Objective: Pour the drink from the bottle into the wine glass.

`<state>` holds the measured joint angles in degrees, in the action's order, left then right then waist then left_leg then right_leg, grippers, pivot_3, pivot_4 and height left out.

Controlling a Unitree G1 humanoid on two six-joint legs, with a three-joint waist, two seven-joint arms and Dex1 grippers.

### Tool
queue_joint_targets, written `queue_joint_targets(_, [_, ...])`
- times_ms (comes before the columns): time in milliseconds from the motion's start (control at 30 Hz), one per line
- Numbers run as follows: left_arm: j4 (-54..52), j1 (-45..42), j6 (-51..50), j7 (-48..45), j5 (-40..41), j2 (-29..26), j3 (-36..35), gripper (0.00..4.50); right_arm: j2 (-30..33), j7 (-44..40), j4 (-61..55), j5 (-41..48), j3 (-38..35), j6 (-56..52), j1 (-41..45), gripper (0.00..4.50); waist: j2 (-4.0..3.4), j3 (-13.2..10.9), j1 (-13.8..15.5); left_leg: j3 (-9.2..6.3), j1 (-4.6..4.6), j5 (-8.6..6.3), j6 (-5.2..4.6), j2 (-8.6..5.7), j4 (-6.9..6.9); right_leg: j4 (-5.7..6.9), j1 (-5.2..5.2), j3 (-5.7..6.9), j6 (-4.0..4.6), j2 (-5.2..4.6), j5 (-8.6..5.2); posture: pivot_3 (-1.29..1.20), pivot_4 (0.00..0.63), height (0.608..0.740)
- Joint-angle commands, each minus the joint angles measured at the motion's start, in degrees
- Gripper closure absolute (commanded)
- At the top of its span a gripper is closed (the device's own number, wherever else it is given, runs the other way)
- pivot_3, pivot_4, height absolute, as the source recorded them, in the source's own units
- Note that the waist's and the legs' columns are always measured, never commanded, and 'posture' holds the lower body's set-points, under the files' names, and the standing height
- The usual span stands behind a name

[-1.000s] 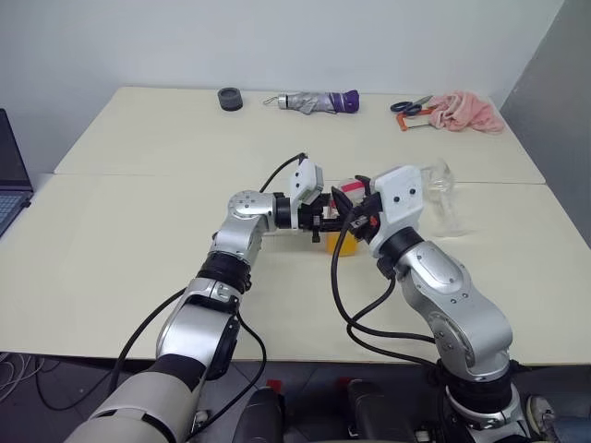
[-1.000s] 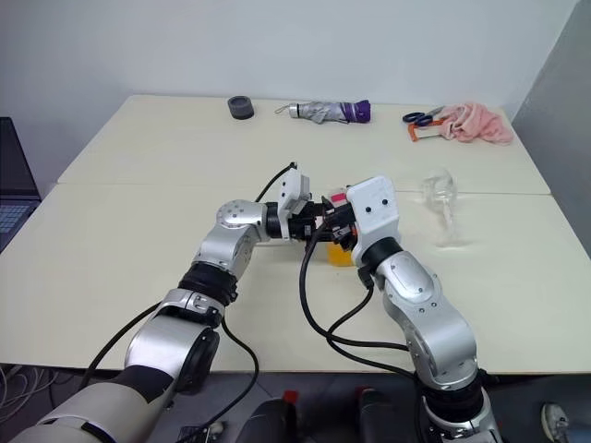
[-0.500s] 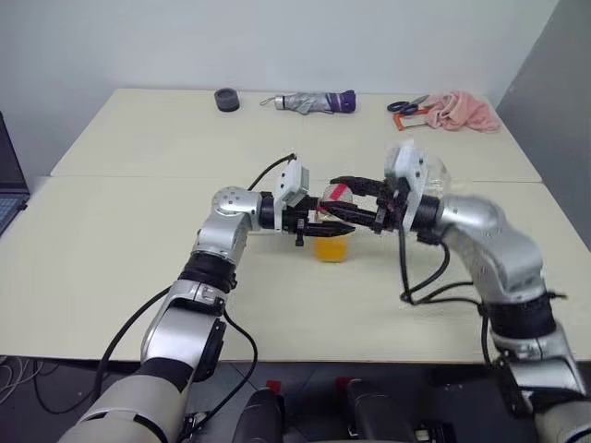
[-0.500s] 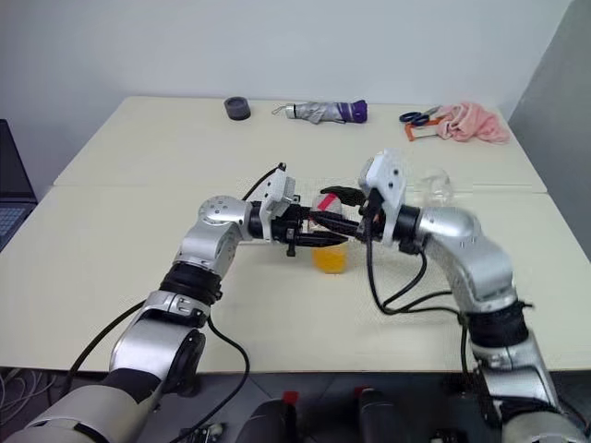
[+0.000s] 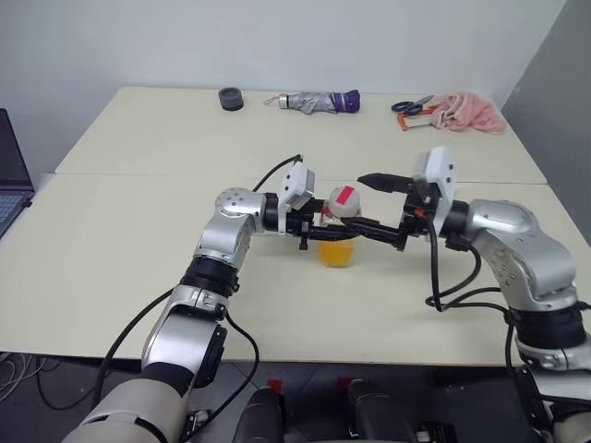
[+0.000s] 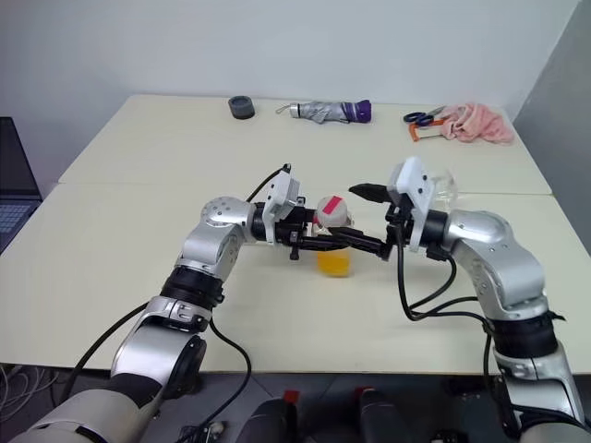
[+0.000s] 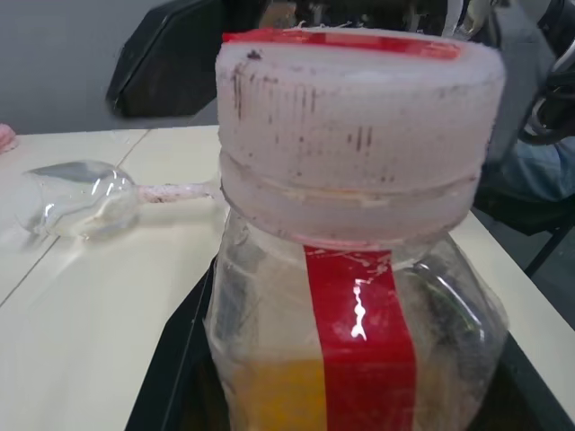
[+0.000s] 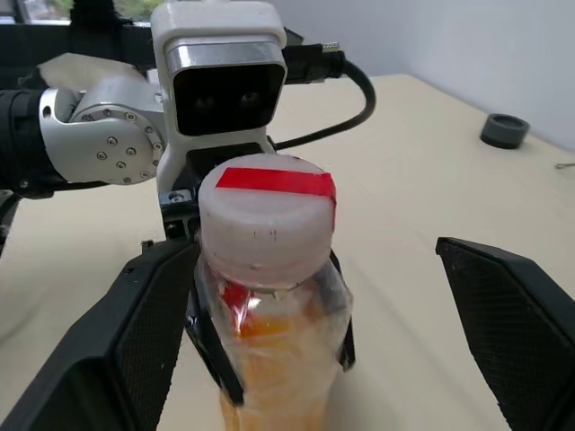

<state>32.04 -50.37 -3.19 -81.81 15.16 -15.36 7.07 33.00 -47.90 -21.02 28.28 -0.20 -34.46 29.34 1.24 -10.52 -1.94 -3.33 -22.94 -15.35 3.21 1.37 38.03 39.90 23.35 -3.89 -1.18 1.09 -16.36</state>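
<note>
The bottle (image 5: 338,251) is held up above mid-table with the orange drink (image 8: 274,355) in its lower part. Its white cap (image 5: 343,199) with a red stripe is on. My left gripper (image 5: 323,228) reaches in from the left and is shut on the bottle's body below the cap. My right gripper (image 5: 358,201) comes from the right, level with the cap. It is open, and its fingers (image 8: 135,337) stand wide on either side of the cap without touching it. The clear wine glass (image 6: 447,184) is behind my right wrist, partly hidden, and its bowl and stem (image 7: 85,193) show past the bottle.
Along the far edge lie a black round object (image 5: 231,98), a folded grey and purple umbrella (image 5: 319,101), scissors (image 5: 411,105) and a pink cloth (image 5: 466,111). A laptop (image 5: 9,175) sits at the left edge. A seam runs across the table (image 5: 138,173).
My right gripper has opened wide and turned at the cap, with its arm swung out to the right. The left gripper has kept the bottle in place.
</note>
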Motion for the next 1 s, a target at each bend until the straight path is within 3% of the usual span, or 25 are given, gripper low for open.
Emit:
queue_joint_targets(33, [-0.9,-1.3,1.0,0.3,1.0,0.3,-0.7,2.76,-1.9,6.2,-9.3,0.0,-0.9,-0.4,-1.8,0.00,0.00,0.0,-0.1,0.01,0.01,0.00,0.00,0.01,0.00,0.00,0.00,-0.02,0.00,0.02,0.00,0.00,0.150,0.740])
queue_joint_targets(200, [0.4,-1.8,1.6,0.7,0.8,1.1,-0.6,2.76,-7.3,15.3,-12.0,-8.5,5.6,2.9,-3.0,0.00,0.00,0.0,-0.1,0.01,0.04,0.01,0.01,0.07,0.02,0.05,0.00,-0.03,-0.01,0.14,0.00,0.00,0.150,0.740])
queue_joint_targets(367, [1.8,-2.4,2.4,0.3,0.7,1.7,-0.5,2.76,-10.1,19.7,-10.0,-13.1,6.7,5.3,-1.8,0.00,0.00,0.0,0.0,0.01,0.02,0.01,0.01,0.05,0.05,0.04,0.00,-0.03,-0.01,0.13,0.00,0.00,0.150,0.740])
queue_joint_targets(700, [3.0,-2.8,3.5,-0.1,0.4,2.0,-0.5,2.76,-8.1,20.9,-9.3,-15.0,4.1,5.2,-4.1,0.00,0.00,0.0,0.0,0.01,0.02,0.01,0.01,0.05,0.04,0.03,0.00,-0.03,0.00,0.13,0.00,0.00,0.150,0.740])
queue_joint_targets(1000, [3.2,-2.3,4.5,-0.2,-0.2,1.3,-0.4,2.76,-8.1,21.3,-11.7,-10.7,0.3,3.1,-5.5,0.00,0.00,0.0,0.0,0.00,0.02,0.00,0.01,0.05,0.04,0.04,0.00,-0.03,0.00,0.13,0.00,0.00,0.150,0.740])
